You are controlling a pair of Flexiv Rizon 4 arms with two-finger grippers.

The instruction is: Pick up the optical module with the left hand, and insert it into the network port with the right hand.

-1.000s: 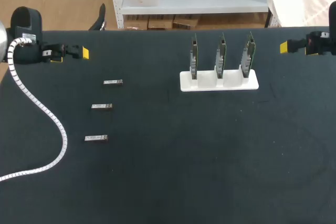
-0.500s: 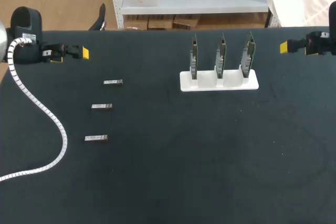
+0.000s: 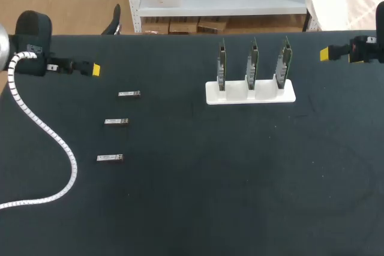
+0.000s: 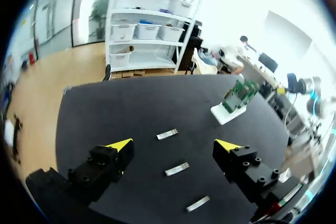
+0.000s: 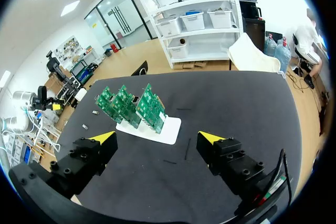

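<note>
Left gripper (image 4: 174, 146) stands open and empty; ahead of it, three small silver rectangular optical modules (image 3: 116, 122) lie untouched on the black table (image 3: 198, 196). Right gripper (image 5: 156, 139), also open, holds nothing. Green port cards (image 3: 252, 61) in the white stand (image 3: 250, 95) sit well apart from the modules. Pickup, handover and insertion all remain

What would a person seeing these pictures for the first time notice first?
On the dark table, the white stand holding three upright green boards, right of the middle, stands out most. Left of it three small silver optical modules lie in a column.
</note>
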